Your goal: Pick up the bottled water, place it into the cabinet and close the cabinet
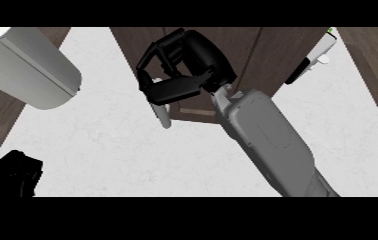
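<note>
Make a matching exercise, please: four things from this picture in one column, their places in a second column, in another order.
1 right hand
2 left hand
3 right forearm
4 pale grey object

A upper left
B lower left corner
C top centre, over the brown cabinet
D centre to lower right

Pairs: 1-C, 2-B, 3-D, 4-A
</note>
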Robot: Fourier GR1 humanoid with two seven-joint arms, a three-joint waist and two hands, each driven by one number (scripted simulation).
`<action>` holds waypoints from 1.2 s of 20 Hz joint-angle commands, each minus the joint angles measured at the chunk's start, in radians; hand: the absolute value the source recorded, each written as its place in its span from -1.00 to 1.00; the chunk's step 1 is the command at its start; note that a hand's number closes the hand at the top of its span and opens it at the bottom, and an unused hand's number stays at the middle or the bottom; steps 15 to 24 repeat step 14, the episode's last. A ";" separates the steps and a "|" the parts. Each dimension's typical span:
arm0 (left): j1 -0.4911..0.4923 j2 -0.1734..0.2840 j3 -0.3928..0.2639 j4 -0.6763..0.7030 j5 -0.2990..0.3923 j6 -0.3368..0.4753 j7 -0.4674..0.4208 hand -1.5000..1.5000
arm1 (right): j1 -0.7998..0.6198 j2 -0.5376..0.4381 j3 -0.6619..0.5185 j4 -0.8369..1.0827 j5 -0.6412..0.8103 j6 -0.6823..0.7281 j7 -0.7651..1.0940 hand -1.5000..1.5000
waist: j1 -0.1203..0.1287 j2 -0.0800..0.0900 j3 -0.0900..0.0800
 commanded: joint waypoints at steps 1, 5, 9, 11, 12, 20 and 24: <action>0.007 0.020 0.024 -0.012 0.017 -0.019 0.021 1.00 | -0.046 -0.075 -0.118 0.205 0.013 0.034 -0.093 1.00 | -0.004 0.031 0.006; -0.011 0.014 0.003 -0.030 -0.001 -0.004 0.036 1.00 | -0.054 -0.121 -0.144 0.237 -0.007 0.079 -0.118 1.00 | -0.006 0.036 0.007; -0.012 0.022 0.022 0.003 0.004 -0.033 0.021 1.00 | -0.066 -0.136 -0.149 0.274 -0.010 0.108 -0.148 1.00 | -0.003 0.041 0.004; -0.027 0.020 0.023 -0.034 0.011 -0.015 0.038 1.00 | -0.086 -0.147 -0.168 0.281 -0.028 0.120 -0.138 1.00 | -0.005 0.038 0.006; -0.029 0.001 0.018 -0.013 -0.005 -0.010 0.015 1.00 | -0.065 -0.149 -0.152 0.290 -0.015 0.135 -0.167 1.00 | -0.008 0.040 0.005; -0.009 0.005 0.005 -0.039 0.005 -0.016 0.034 1.00 | -0.055 -0.146 -0.154 0.315 -0.016 0.139 -0.184 1.00 | 0.006 0.041 0.006; -0.009 0.005 0.005 -0.039 0.005 -0.016 0.034 1.00 | -0.055 -0.146 -0.154 0.315 -0.016 0.139 -0.184 1.00 | 0.006 0.041 0.006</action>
